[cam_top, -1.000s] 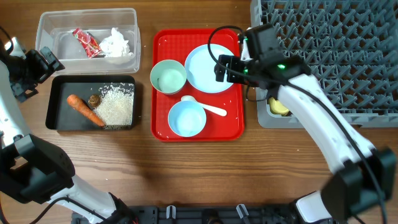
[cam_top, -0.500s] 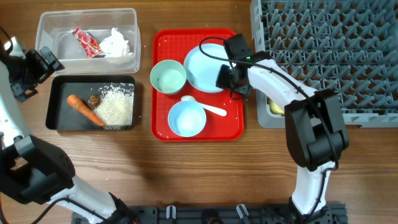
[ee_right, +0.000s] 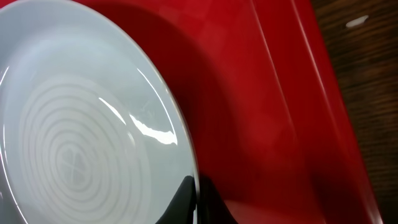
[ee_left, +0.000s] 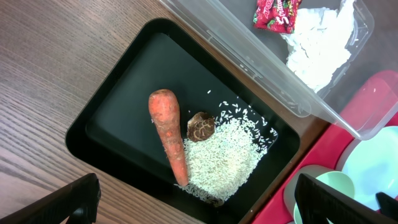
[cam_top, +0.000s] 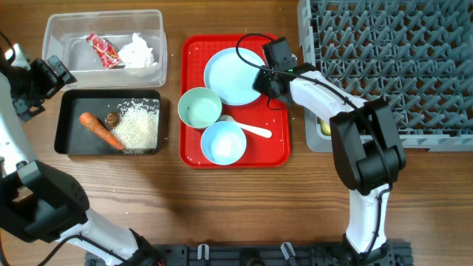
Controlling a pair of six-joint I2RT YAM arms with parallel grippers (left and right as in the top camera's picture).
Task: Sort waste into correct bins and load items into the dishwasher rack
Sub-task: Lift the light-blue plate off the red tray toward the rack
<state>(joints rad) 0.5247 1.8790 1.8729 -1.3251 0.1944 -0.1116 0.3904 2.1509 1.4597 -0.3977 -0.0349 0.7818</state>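
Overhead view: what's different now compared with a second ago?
The right end effector came down and closed on the rim of the light-blue plate. The plate slid left on the red tray, and the pale green bowl shifted down the picture. The left end effector, clear tub and black tray stayed put.

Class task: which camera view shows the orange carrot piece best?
The left wrist view: the orange carrot piece appears large and whole beside loose white rice in the shallow black rectangular tray. Overhead shows it small; the right wrist view misses it entirely.
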